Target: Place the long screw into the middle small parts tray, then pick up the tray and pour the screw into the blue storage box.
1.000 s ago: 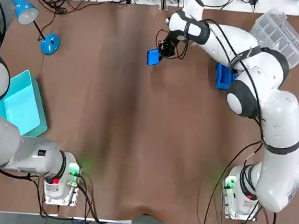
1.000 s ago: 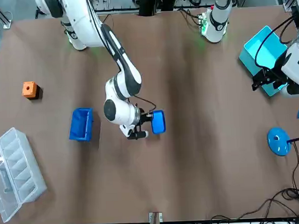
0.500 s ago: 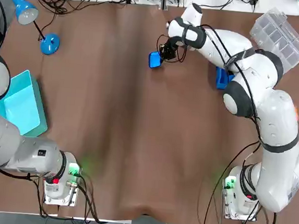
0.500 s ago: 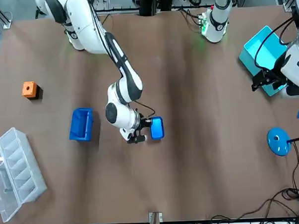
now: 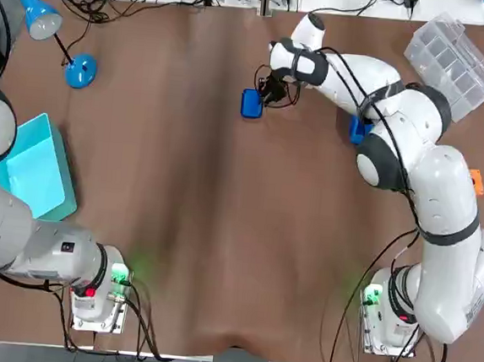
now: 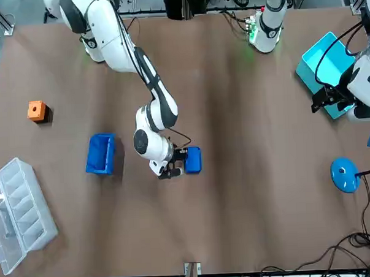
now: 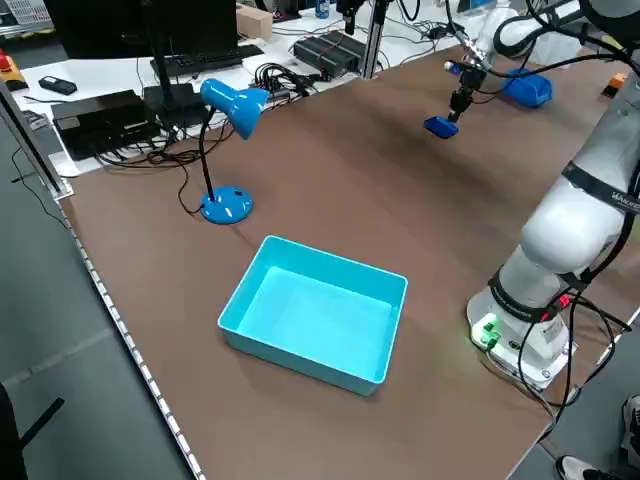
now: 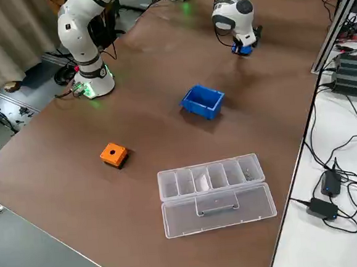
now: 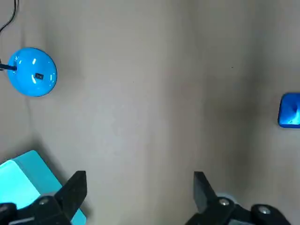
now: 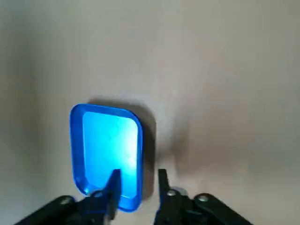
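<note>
Top view: the right gripper (image 5: 265, 92) is at the surface's far side, on the small parts tray (image 5: 250, 104). Front view: the blue storage box (image 6: 101, 153) sits well apart. Right wrist view: the fingers (image 10: 112, 180) are slightly spread astride the tray's wall. The tray looks empty, no screw visible, so this is probably set-down. Next, lift straight clear. Left wrist view: the idle left gripper (image 9: 138, 194) has its fingers wide apart.

Right arm stretches far forward and inward, wrist bent over, right gripper (image 5: 265, 96) pointing down at the far centre of the workspace. Left arm stands folded at its own side, left gripper (image 9: 139, 180) held high, fingers (image 9: 77, 185) spread wide.
</note>
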You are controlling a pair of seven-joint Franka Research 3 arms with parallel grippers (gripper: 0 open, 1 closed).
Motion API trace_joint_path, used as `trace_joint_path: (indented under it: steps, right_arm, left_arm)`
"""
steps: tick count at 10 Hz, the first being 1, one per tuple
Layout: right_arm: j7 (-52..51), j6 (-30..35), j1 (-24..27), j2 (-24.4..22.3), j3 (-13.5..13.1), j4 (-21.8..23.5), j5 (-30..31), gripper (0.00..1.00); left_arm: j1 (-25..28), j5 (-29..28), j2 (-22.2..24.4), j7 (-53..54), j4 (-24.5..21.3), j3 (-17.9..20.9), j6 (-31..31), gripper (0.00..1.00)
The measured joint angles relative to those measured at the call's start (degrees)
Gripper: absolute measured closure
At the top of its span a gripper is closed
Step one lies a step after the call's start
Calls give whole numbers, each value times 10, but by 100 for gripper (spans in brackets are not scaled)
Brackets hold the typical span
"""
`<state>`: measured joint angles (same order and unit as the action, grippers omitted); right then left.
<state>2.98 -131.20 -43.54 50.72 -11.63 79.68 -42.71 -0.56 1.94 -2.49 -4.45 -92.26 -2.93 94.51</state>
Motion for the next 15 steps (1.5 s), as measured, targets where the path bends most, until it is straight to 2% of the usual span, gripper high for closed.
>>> trace_joint_path:
  steps: [2, 4, 6, 8, 9, 10, 11, 12, 13, 15]
  right_arm:
    - [-6, 101, 1, -33, -51, -12, 68, 23]
    - [-34, 208, 4, -100, -109, -13, 164, 0]
    - [-99, 261, 7, -176, -169, 26, 234, 0]
    - [-163, 301, 12, -266, -248, 76, 262, 0]
    - [-175, 317, 13, -305, -281, 88, 281, 0]
    - [-179, 325, 13, -340, -297, 93, 315, 0]
    - [-178, 333, 14, -372, -300, 95, 353, 0]
    - [-176, 350, 24, -402, -289, 95, 389, 0]
    - [-173, 364, 62, -428, -253, 94, 418, 0]
    - [-141, 380, 179, -469, -150, 93, 432, 0]
  left_arm:
    - [0, 0, 0, 0, 0, 0, 0, 0]
    - [0, 0, 0, 0, 0, 0, 0, 0]
    - [1, 0, -1, 0, 0, 0, 0, 0]
    - [1, 0, -1, 0, 0, 0, 0, 0]
    - [1, 0, -1, 0, 1, 0, 0, 0]
    - [1, 0, -1, 0, 1, 0, 0, 0]
    - [1, 0, -1, 0, 1, 0, 0, 0]
    - [1, 0, -1, 0, 1, 0, 0, 0]
    - [1, 0, -1, 0, 1, 0, 0, 0]
    - [1, 0, -1, 0, 3, 0, 0, 0]
